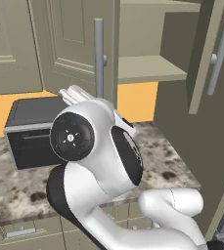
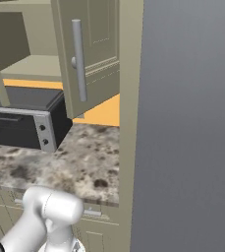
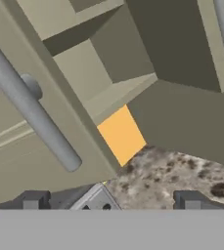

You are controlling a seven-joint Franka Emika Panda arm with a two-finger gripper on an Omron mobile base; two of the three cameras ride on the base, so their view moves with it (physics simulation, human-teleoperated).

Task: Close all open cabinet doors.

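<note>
1. Speckled tabletop (image 1: pixel 15 180) below; left cabinet door (image 1: pixel 74 44) and right cabinet door (image 1: pixel 206 53) both stand open above a toaster oven (image 1: pixel 30 132).
2. Right base view: the right door's handle (image 2: pixel 78 59) juts over the tabletop, with free room before it.
3. Hand view: my tool (image 3: pixel 111 202) is spread apart, empty, just beside the left door's handle (image 3: pixel 30 112); I'd push flat on the panel, clear of its edge.

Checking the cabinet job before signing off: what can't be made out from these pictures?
- Left base view: the arm hides the lower end of the left cabinet door and part of the toaster oven.
- Right base view: the fridge side blocks everything to the right.
- Hand view: the right cabinet door is cut off by the edge.
</note>
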